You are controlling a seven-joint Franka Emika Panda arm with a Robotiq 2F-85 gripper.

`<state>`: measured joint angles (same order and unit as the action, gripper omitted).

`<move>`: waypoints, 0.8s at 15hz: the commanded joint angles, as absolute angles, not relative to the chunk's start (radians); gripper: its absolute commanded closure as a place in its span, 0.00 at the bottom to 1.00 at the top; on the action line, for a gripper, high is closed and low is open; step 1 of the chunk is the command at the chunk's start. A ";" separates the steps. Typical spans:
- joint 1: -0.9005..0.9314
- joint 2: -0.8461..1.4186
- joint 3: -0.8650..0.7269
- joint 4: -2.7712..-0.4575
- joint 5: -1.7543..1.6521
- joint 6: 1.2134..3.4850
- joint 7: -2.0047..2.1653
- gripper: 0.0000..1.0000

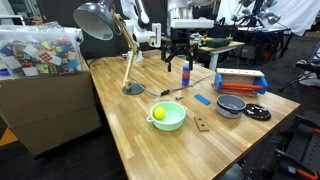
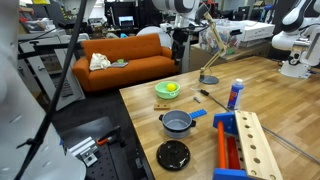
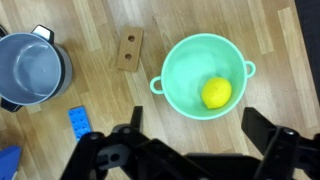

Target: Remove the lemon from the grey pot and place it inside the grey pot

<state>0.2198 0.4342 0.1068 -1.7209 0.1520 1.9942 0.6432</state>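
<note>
The lemon [image 3: 216,93] lies inside the pale mint-green bowl [image 3: 170,70], not in the grey pot. It shows there in both exterior views [image 1: 158,113] [image 2: 171,87]. The grey pot [image 3: 30,68] stands empty on the wooden table, apart from the bowl [image 1: 178,122] [image 2: 160,93]; it also shows in both exterior views [image 1: 231,105] [image 2: 177,122]. My gripper [image 3: 196,135] is open and empty. It hangs well above the table [image 1: 177,62] [image 2: 180,42], with the bowl and lemon just ahead of its fingers in the wrist view.
A small wooden block [image 3: 128,50] and a blue block [image 3: 78,121] lie between bowl and pot. A flat black disc [image 1: 257,112] sits beside the pot. A desk lamp [image 1: 133,89], a blue bottle [image 1: 186,72] and a red-and-blue rack [image 1: 240,82] stand farther back.
</note>
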 commanded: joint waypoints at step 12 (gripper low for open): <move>0.268 0.562 0.080 -1.567 0.122 1.951 0.764 0.00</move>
